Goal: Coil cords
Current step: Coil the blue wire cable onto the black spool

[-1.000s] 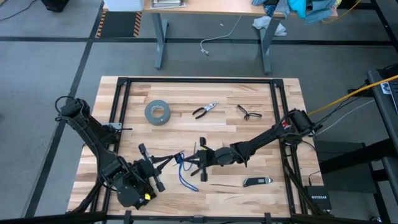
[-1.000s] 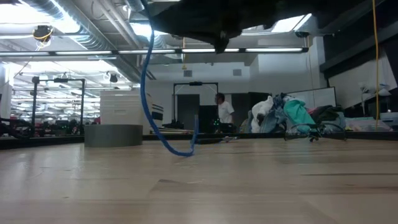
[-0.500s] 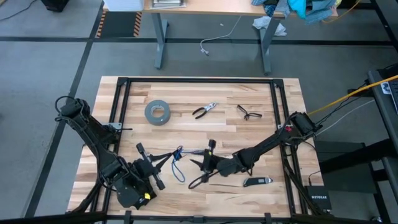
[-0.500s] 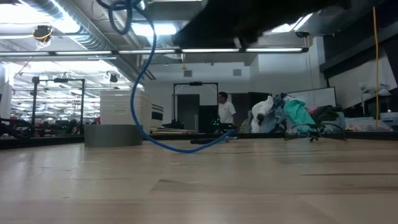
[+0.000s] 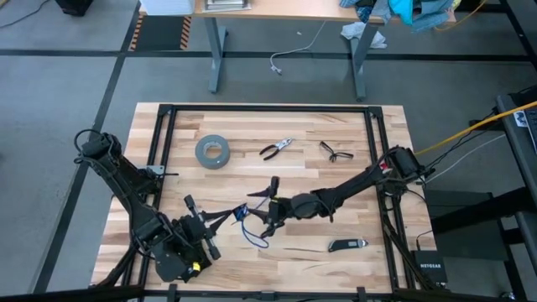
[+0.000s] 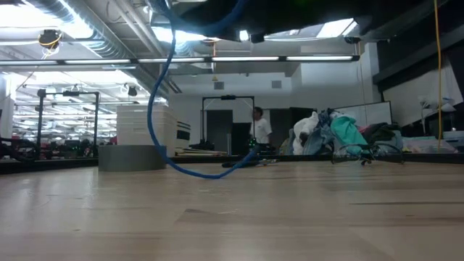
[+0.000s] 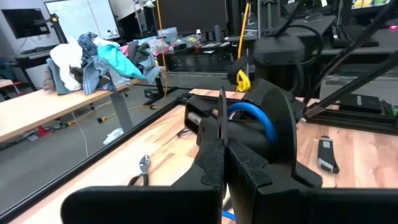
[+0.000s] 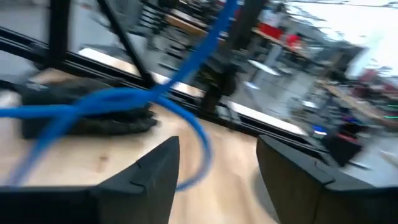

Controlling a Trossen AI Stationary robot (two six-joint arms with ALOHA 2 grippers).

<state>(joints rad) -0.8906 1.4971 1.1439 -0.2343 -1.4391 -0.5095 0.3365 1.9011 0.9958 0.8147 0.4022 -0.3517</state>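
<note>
The wooden table (image 5: pixel 336 151) carries a black frame along its edges. On it lie a grey tape roll (image 5: pixel 213 151), pliers (image 5: pixel 276 148), black-framed glasses (image 5: pixel 336 152) and a small dark folding knife (image 5: pixel 346 245); all four are well apart from the cords.

The cords (image 5: pixel 249 226) are thin cable, bright blue over most of the visible length with darker parts near the grippers. From above they lie near the middle of the table toward its front edge, between the two grippers, with a small blue loop hanging below them. In the low view the blue cable (image 6: pixel 163 109) drops from above in a long curve and its lowest part hangs just above the tabletop.

The left arm reaches in from the front left corner. The left gripper (image 5: pixel 225 216) is closed, its fingers (image 7: pixel 217 155) pressed together on one end of the cords. The right arm stretches low across the table from the right side. The right gripper (image 5: pixel 270 201) stands with its fingers (image 8: pixel 155 168) wide apart, the blue cable passing just ahead of them, not clamped.

The right wrist view is motion-blurred. The low view cuts off both grippers at its top edge.
</note>
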